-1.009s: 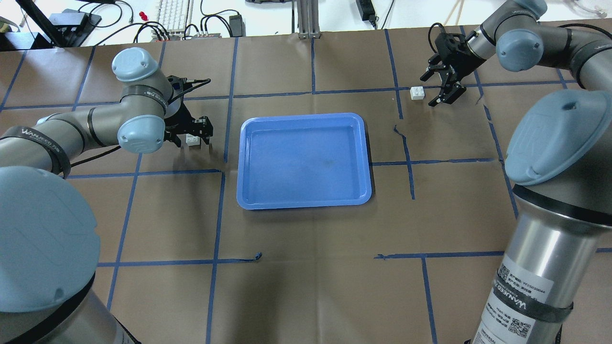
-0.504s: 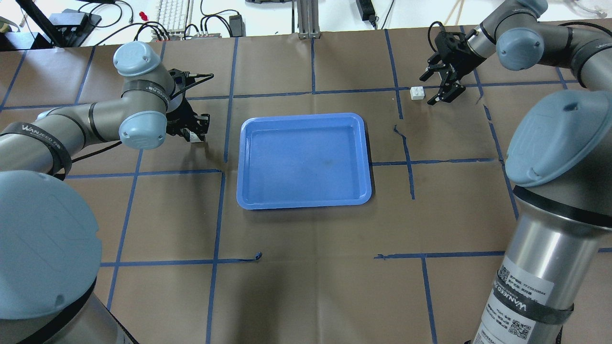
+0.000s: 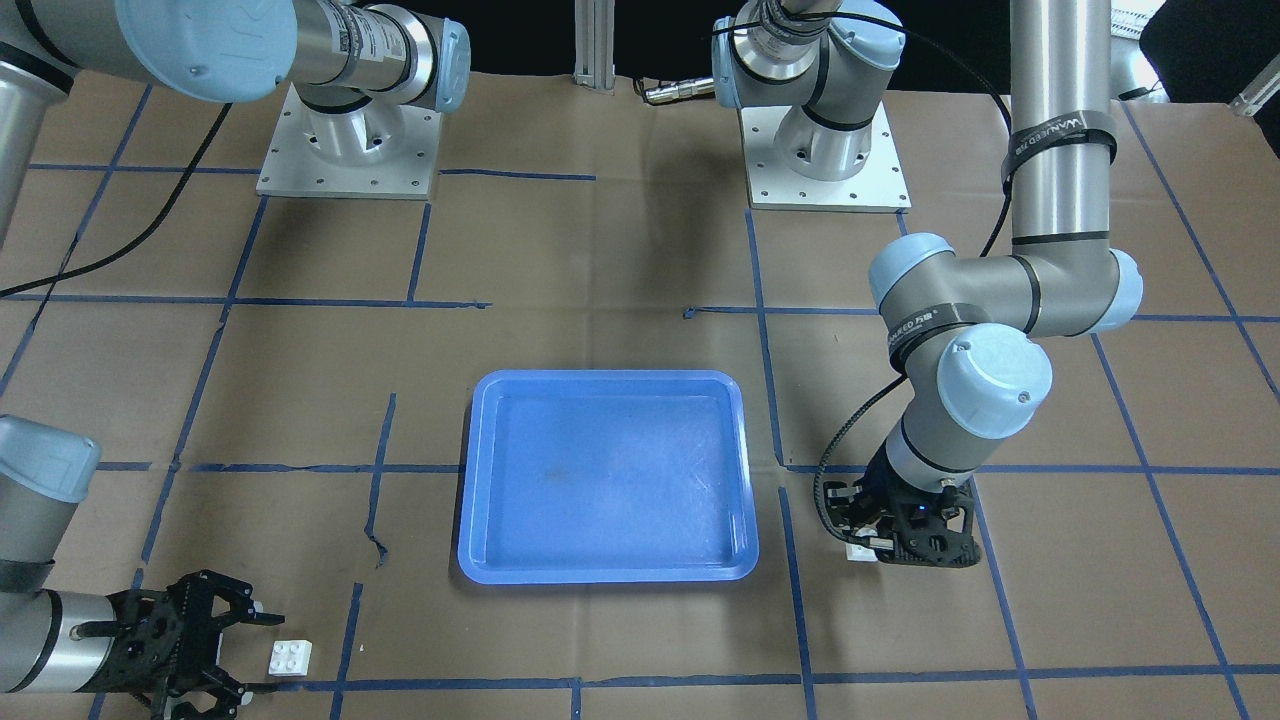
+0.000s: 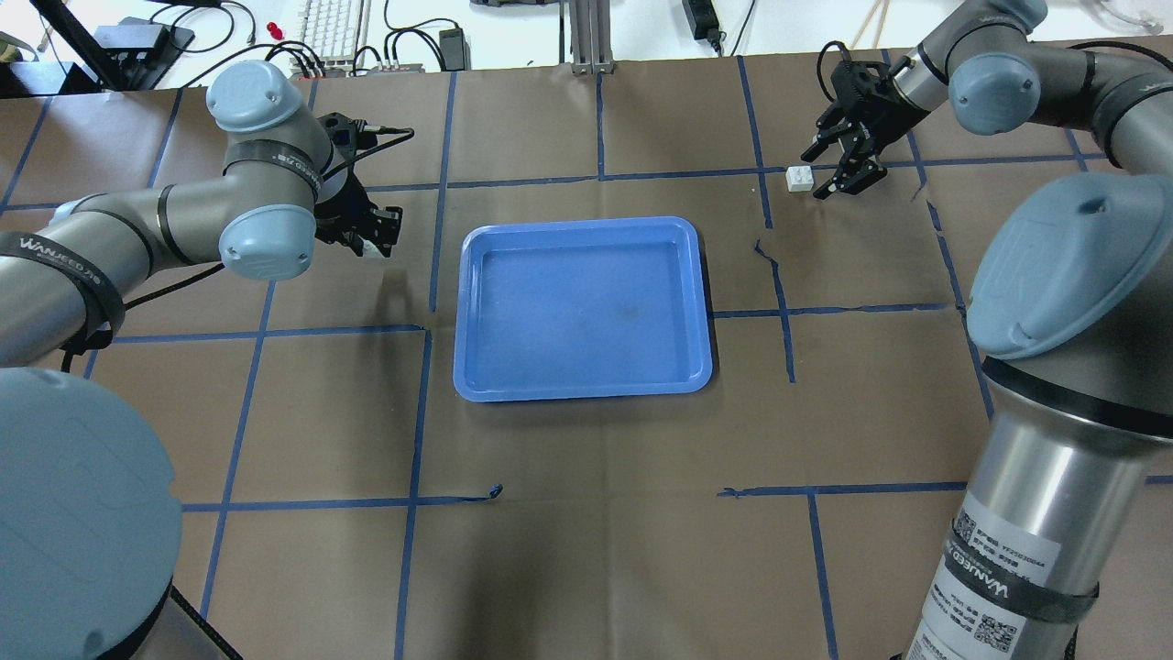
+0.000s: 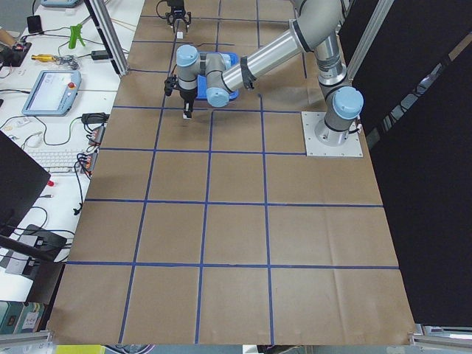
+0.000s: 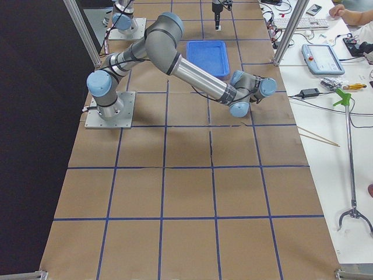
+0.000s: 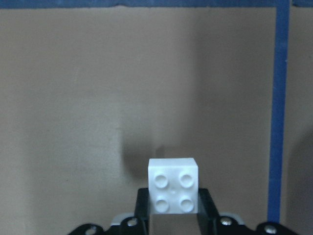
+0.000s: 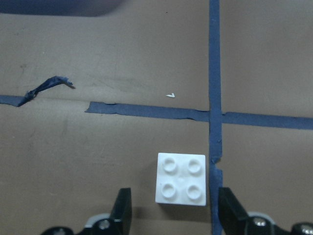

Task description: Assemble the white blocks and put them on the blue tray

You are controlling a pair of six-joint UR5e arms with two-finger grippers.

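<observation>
Lifting is what the left gripper is doing now. A second ago its fingers were spread on both sides of one white block. Then they pressed in, and now they pinch the block by its two sides, with the four bumps facing up. The arm has also risen a little. In the wrist view the block drops a shadow on the brown paper under it, so I think it is off the desk, but I cannot be sure how high.

The right gripper has hardly moved. Its fingers are spread wide, and the other white block sits flat on the desk, part way in between them, right beside a blue tape line. Nothing is squeezing that block yet.

The blue tray lies in the middle of the desk, between the two arms and well apart from both blocks. No block is in it.

So one block is in hand and one is not. I think the right gripper needs to go a bit further over its block and close. After that the two blocks can be pushed together and put on the tray.
</observation>
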